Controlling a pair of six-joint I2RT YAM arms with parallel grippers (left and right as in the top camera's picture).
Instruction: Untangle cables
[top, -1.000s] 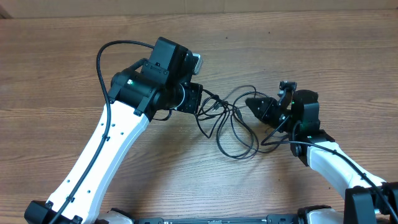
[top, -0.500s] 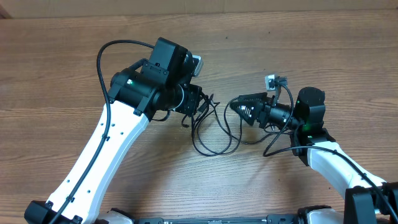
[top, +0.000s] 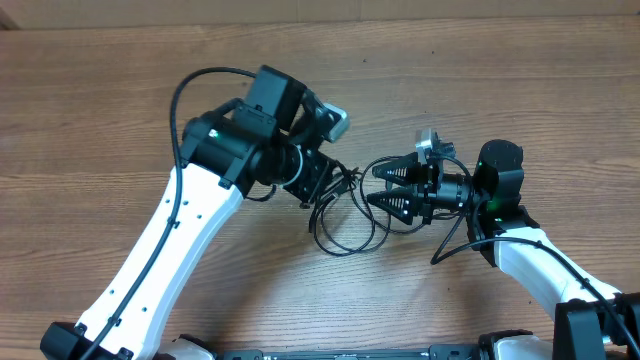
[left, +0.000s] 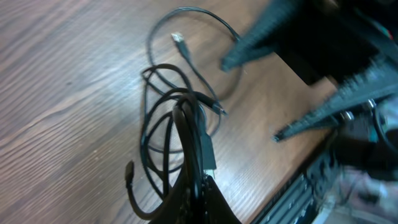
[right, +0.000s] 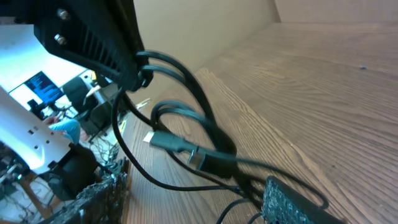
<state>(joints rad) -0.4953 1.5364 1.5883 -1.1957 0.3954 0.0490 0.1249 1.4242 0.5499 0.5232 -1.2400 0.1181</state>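
The cables are thin black cords hanging in loops above the wooden table between the two arms. My left gripper is shut on several strands of the bundle, which fans out from its tips; a loose plug end lies beyond. My right gripper faces it from the right, open, its fingers spread above and below the cable loops. In the right wrist view strands and a plug run between the open fingers, and nothing is clamped.
The left arm's white link crosses the lower left of the table, and the right arm's sits at the lower right. Thick black robot wires arc over the left arm.
My right gripper has opened and moved left up to the bundle. The left gripper has turned and shifted slightly right, keeping hold; the loops have drawn in closer to it.
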